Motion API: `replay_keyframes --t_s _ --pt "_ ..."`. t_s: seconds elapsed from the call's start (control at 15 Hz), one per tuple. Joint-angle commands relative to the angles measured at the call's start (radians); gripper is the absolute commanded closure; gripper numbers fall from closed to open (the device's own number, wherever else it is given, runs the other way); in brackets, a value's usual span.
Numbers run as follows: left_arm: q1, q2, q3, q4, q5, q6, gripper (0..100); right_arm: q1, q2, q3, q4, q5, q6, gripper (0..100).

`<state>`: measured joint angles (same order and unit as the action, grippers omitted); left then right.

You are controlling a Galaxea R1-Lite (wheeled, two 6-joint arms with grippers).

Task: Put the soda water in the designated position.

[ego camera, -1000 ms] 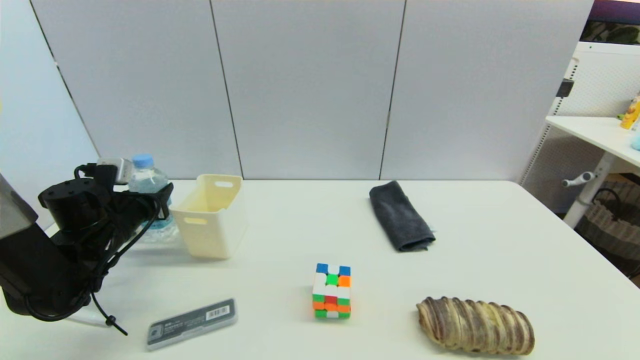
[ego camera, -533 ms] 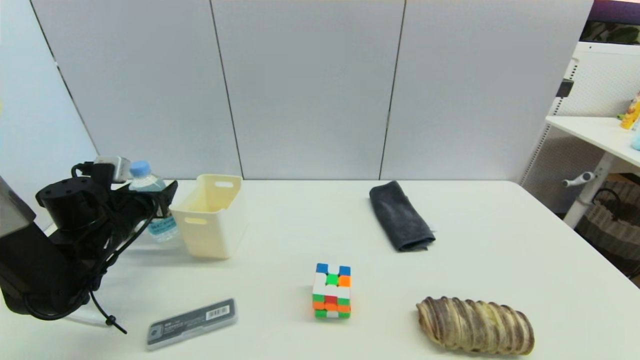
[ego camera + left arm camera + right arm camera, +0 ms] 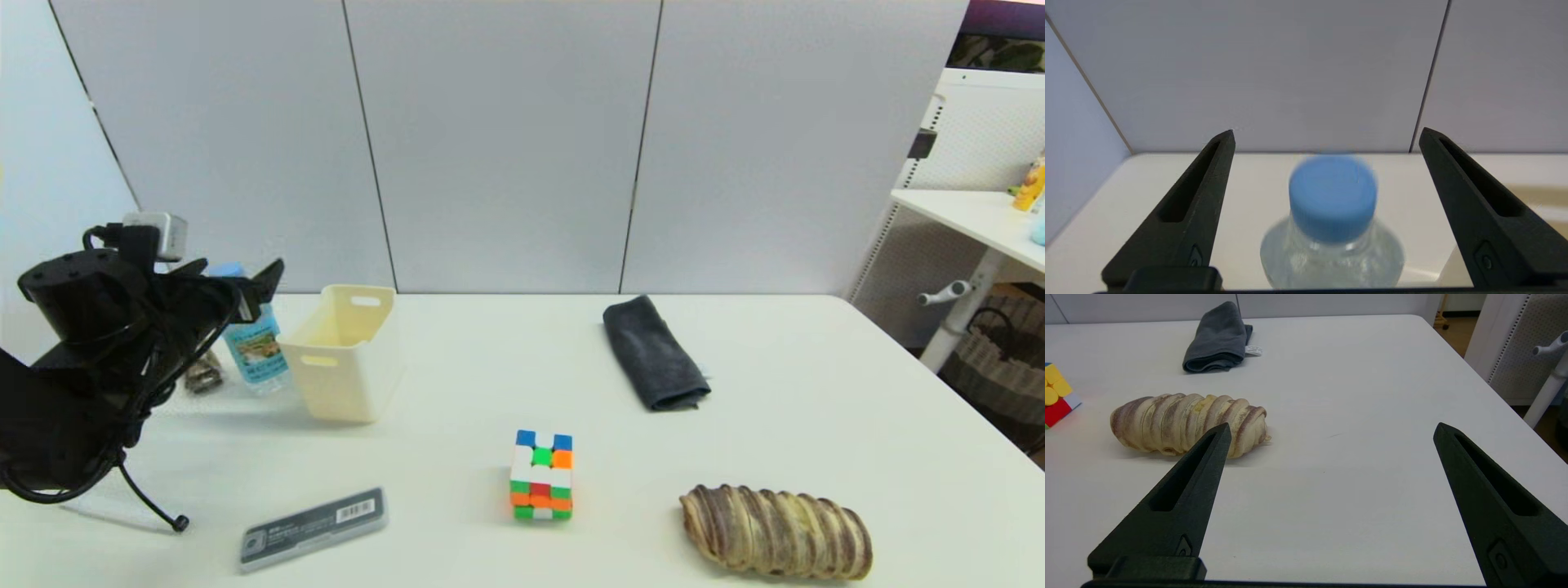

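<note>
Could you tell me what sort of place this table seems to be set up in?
Probably a lab or office test space: plain grey partition panels stand behind the white table, and a white pegboard stand adjoins a second desk.

soda water (image 3: 255, 347) top hidden by left claw (image 3: 233, 282) | cap blurred

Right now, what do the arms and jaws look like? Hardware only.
The left arm is matte black with a round joint housing, loose black cables looped along it, one hanging down, and a small grey box on top. The left gripper and right gripper match: two long black wedge-shaped tapering fingers, each with a slot-like recess. The right arm is outside the head view.
</note>
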<state>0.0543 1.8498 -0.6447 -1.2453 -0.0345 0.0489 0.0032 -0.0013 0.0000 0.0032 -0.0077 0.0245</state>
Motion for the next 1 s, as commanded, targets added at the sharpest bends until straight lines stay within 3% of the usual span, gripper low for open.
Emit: replay_keyframes --t_s 0.07,0.2,0.4,0.53,1.0 --pt "-0.001 -0.284 -0.205 0.451 -0.004 0.005 0 0.000 0.001 0.002 0.000 0.000 0.000 0" --pt "-0.007 -0.420 -0.311 0.738 -0.004 0.012 0 0.000 0.001 0.002 0.000 0.000 0.000 0" --pt "-0.011 -0.598 -0.368 1.020 -0.004 0.040 0 0.000 0.001 0.002 0.000 0.000 0.000 0" --pt "-0.011 -0.721 -0.300 1.083 -0.002 0.040 0 0.000 0.001 0.002 0.000 0.000 0.000 0" --pt "-0.011 -1.084 0.189 1.064 0.002 0.055 0 0.001 0.001 0.002 0.000 0.000 0.000 0"
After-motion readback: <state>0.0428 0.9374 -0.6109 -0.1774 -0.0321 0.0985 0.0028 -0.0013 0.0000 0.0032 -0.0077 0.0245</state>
